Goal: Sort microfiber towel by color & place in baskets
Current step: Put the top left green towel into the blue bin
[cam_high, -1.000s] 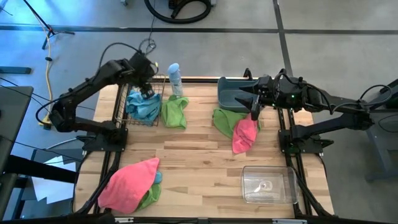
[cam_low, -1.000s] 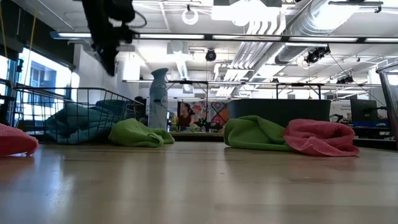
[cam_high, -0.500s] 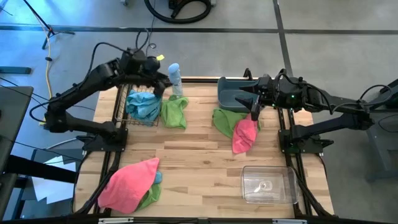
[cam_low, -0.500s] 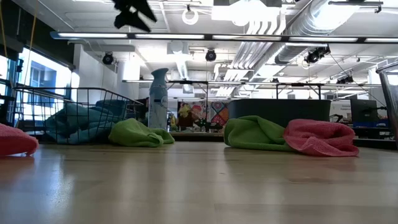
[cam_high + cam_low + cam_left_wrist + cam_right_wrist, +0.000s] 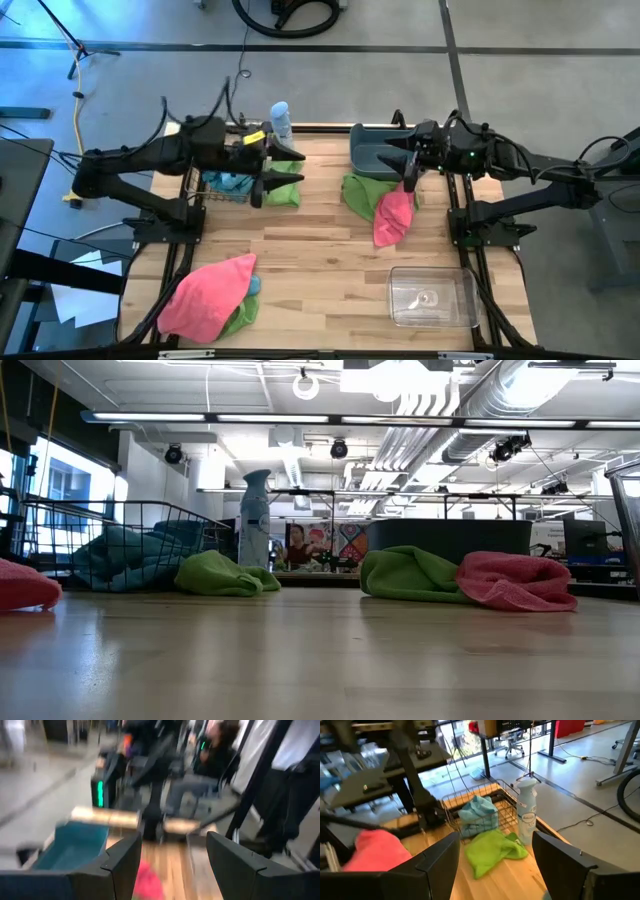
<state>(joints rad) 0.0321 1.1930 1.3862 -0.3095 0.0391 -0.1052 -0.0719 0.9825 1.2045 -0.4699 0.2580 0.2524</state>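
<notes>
The left gripper (image 5: 262,180) hangs with its fingers spread apart and nothing between them, right over the green towel (image 5: 284,182) lying just outside the black wire basket (image 5: 222,178). The left arm reaches in from nine o'clock, crossing above that basket. Inside the basket sits a light blue towel (image 5: 226,182), bunched up; from table height it shows as a teal heap behind the wires (image 5: 125,555).

The right gripper (image 5: 409,172) is also spread open and empty, poised at the near edge of the slate-blue tub (image 5: 375,150) at about one o'clock on the table. Its arm comes in from three o'clock. Right under and just in front of it lie a second green towel (image 5: 358,193) and a pink towel (image 5: 393,216), touching, the pink one partly overlapping the green.

A pale blue spray bottle (image 5: 282,125) stands upright at twelve o'clock, between the wire basket and the tub, just behind the first green towel.

Toward seven o'clock there is a heap with a large pink towel (image 5: 208,295) on top, with a green edge and a bit of blue poking out beneath it. The clear bin (image 5: 432,297) sits at five o'clock, well apart from the towels.
</notes>
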